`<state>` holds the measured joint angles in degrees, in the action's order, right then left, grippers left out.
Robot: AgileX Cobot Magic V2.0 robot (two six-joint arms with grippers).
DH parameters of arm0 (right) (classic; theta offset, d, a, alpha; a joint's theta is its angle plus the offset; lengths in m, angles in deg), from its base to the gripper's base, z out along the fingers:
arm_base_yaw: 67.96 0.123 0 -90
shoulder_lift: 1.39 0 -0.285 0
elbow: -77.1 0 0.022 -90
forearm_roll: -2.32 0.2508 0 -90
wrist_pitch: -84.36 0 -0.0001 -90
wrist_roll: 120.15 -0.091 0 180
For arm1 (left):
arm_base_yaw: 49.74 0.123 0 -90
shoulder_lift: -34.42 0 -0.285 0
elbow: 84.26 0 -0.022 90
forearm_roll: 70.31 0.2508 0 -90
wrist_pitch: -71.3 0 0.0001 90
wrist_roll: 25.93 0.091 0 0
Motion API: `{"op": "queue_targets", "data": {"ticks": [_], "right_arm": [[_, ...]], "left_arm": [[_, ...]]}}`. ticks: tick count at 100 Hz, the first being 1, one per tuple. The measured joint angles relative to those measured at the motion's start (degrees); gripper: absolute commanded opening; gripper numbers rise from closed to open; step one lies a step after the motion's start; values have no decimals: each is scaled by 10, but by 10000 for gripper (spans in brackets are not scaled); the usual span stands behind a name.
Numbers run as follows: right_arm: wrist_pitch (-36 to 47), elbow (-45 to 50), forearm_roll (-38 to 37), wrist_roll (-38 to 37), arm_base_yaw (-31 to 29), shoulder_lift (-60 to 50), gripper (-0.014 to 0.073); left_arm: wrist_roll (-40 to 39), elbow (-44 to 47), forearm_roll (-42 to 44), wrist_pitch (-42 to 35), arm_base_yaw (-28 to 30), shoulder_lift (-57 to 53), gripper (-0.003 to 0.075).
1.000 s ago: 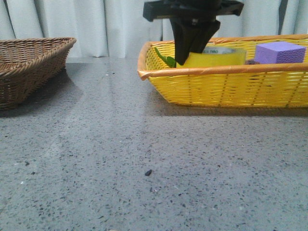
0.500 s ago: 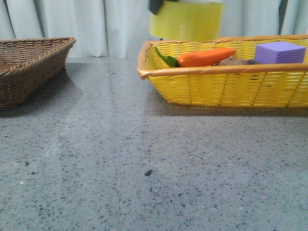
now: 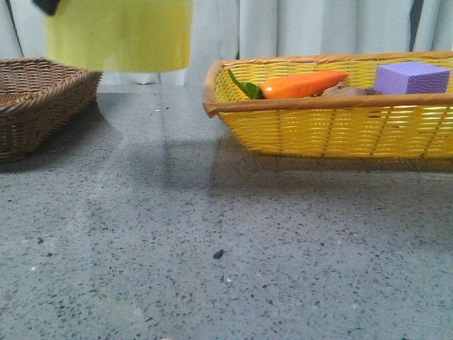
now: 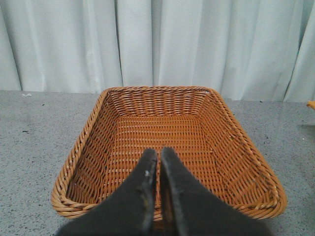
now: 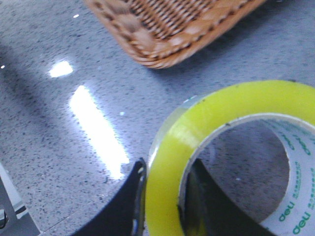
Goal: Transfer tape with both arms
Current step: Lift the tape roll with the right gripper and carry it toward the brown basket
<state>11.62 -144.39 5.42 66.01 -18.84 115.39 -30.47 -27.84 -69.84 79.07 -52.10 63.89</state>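
Item: tape (image 3: 118, 34), wide translucent yellow roll, white core with green lettering. Location: airborne at 11 o'clock in the front view, above the grey table (image 3: 212, 234), between the brown wicker basket (image 3: 42, 99) at 9 o'clock and the yellow basket (image 3: 333, 117) at 2 o'clock. Image blurred.

Right gripper (image 5: 165, 196): clamped across the roll's wall, one finger outside, one inside the core. Hold sits on one side of the ring only.

Left gripper (image 4: 158, 169): fingers pressed together, nothing between them, poised over the brown wicker basket.

Other contents, yellow basket: orange carrot (image 3: 301, 83), purple foam block (image 3: 410, 76).

Risks, as judged:
- Roll pivots or slips in the one-sided pinch; the smooth tape face and off-centre weight would cause it, more so if the arm stops abruptly. A drop here lands on the table, not in either basket.
- Handover fails if the left fingers remain together on approach; they would knock the roll rather than enter the core.
- Collision of the two grippers if both seek the same stretch of wall.
- Early release by the right before the left grips firmly drops the roll.
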Motion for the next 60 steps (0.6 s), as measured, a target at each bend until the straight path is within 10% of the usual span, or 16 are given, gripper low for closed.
{"op": "queue_targets", "data": {"ticks": [60], "right_arm": [[0, 0, -1, 2, 2, 80, -38]], "left_arm": [[0, 0, 0, 0, 1, 0, -21]]}}
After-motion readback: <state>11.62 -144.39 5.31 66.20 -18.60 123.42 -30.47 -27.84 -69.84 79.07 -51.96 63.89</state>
